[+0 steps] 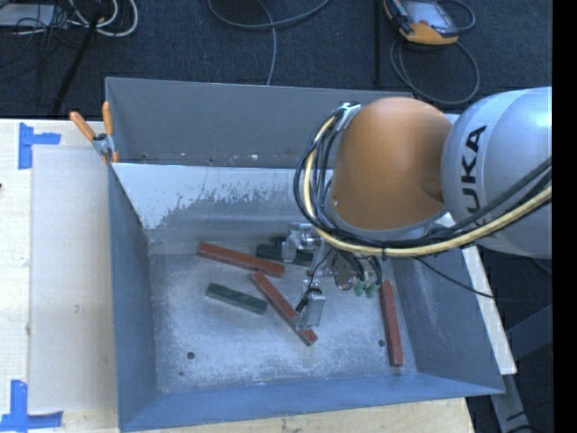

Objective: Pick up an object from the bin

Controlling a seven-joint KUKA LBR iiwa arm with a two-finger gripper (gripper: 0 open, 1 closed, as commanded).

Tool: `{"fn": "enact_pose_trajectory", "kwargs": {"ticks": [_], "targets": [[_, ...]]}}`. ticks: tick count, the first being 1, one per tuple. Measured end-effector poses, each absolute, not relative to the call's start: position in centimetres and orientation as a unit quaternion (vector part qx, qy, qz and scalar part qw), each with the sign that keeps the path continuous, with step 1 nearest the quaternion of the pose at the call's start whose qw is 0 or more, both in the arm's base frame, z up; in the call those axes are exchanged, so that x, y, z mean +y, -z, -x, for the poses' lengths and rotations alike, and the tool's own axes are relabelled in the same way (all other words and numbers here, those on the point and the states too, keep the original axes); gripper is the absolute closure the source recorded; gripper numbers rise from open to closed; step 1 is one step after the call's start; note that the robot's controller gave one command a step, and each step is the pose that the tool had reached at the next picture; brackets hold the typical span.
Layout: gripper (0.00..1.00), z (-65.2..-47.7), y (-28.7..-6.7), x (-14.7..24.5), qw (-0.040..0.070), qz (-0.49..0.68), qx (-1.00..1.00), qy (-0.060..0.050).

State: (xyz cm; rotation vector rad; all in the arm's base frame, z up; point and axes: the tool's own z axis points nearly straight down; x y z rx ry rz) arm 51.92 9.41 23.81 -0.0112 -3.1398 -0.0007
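The orange wrist cover [388, 165] and the arm [505, 170] hide the far right corner of the bin [180, 142]. The arm runs off the right edge. The claw [311, 305] is only partly tucked beneath the cover. A dark green piece [268, 249] beside it is partly hidden, its shape unclear. The upper end of the right-hand red-brown stick [391, 323] goes under the cables [311, 183]. Small green bits [365, 287] there are too small to tell.

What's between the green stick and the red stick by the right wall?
The camera view shows a slanted red stick and the gripper over it between the green stick and the right red stick.
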Motion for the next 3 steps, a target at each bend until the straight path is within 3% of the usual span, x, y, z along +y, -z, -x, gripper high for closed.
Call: {"fn": "enact_pose_trajectory", "kwargs": {"ticks": [1,2,3], "targets": [[0.0,-54.8,-7.1,11.1,0.0,-0.019,-1.0,0.0],[1.0,-54.8,-7.4,11.0,0.0,-0.018,-1.0,0.0],[1.0,-57.4,-20.7,10.5,-0.005,-0.057,-0.998,0.0]]}}
